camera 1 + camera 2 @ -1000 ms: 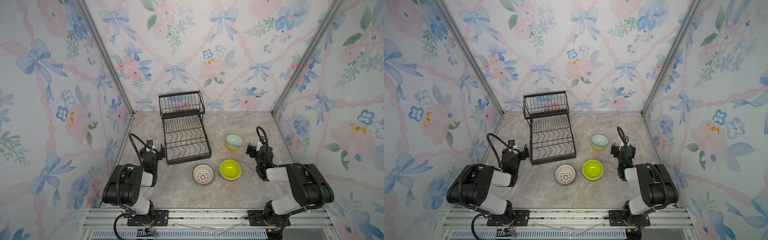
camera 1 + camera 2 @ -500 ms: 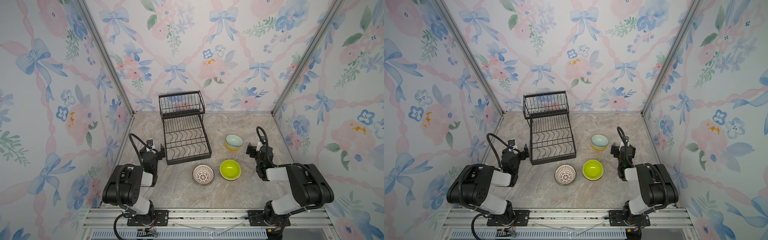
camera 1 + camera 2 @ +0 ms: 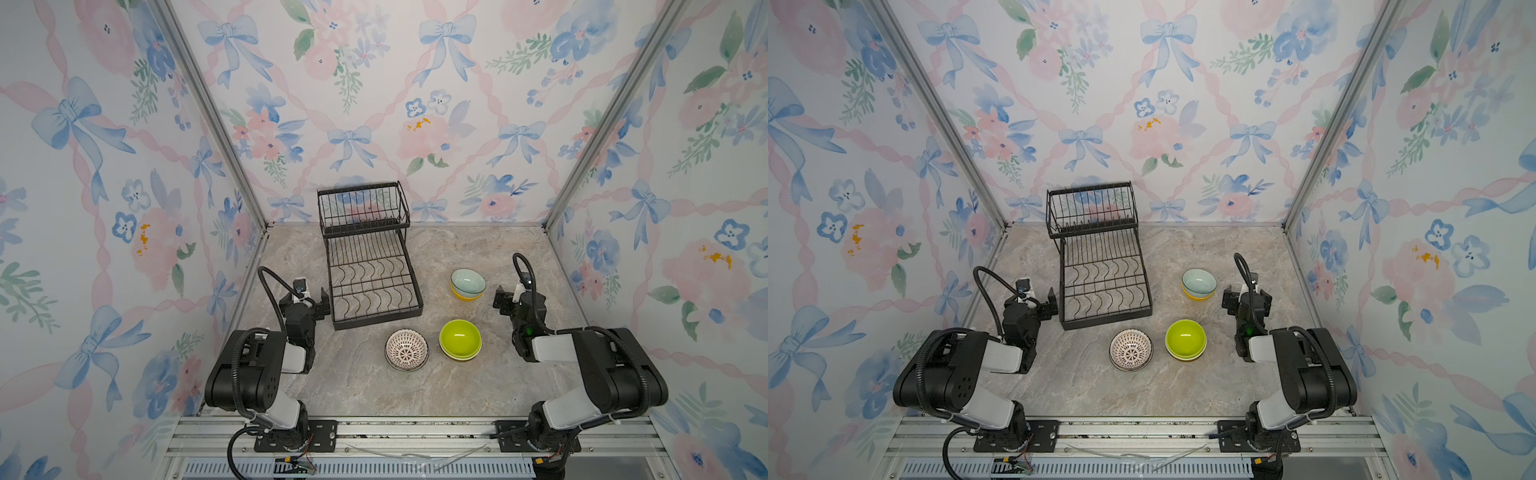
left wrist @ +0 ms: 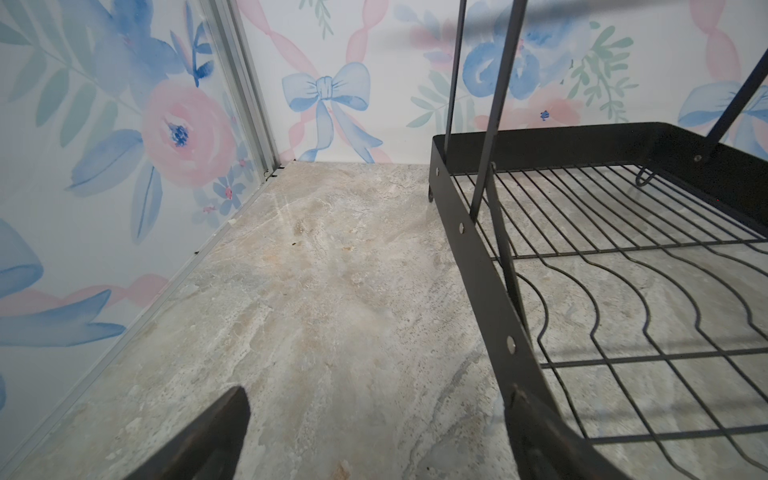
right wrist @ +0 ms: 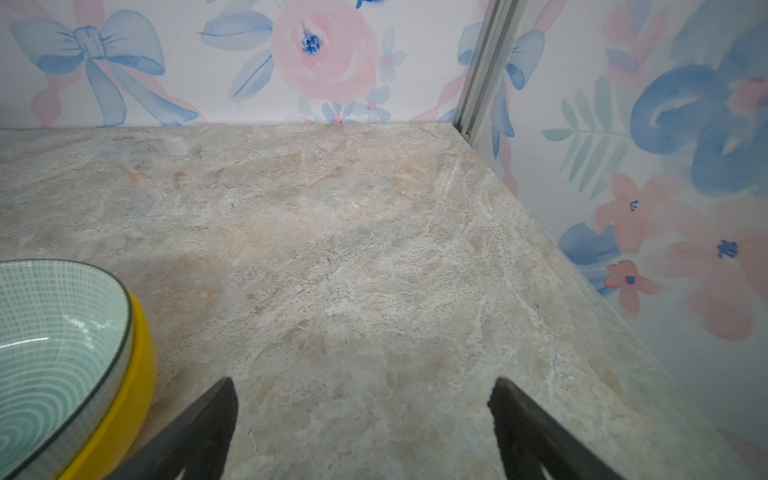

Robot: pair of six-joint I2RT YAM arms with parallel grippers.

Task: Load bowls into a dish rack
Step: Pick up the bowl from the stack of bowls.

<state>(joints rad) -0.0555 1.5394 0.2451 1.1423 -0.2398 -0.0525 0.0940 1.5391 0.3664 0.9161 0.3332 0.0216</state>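
The black wire dish rack (image 3: 370, 266) (image 3: 1100, 270) stands empty at the back centre in both top views. A pale teal bowl (image 3: 468, 281) (image 5: 54, 332) is nested in a yellow bowl (image 3: 465, 296) (image 5: 133, 374) to the rack's right. Nearer the front, a lime green bowl (image 3: 460, 337) tops a small stack beside a white lattice bowl (image 3: 406, 350). My left gripper (image 3: 306, 300) (image 4: 374, 399) is open over bare table, one finger by the rack's front left corner (image 4: 490, 266). My right gripper (image 3: 519, 300) (image 5: 361, 390) is open and empty, just right of the teal bowl.
Floral walls enclose the marble table (image 3: 365, 386) on three sides, with metal corner posts (image 3: 208, 112) at the back. The arm bases sit on a rail (image 3: 382, 432) along the front edge.
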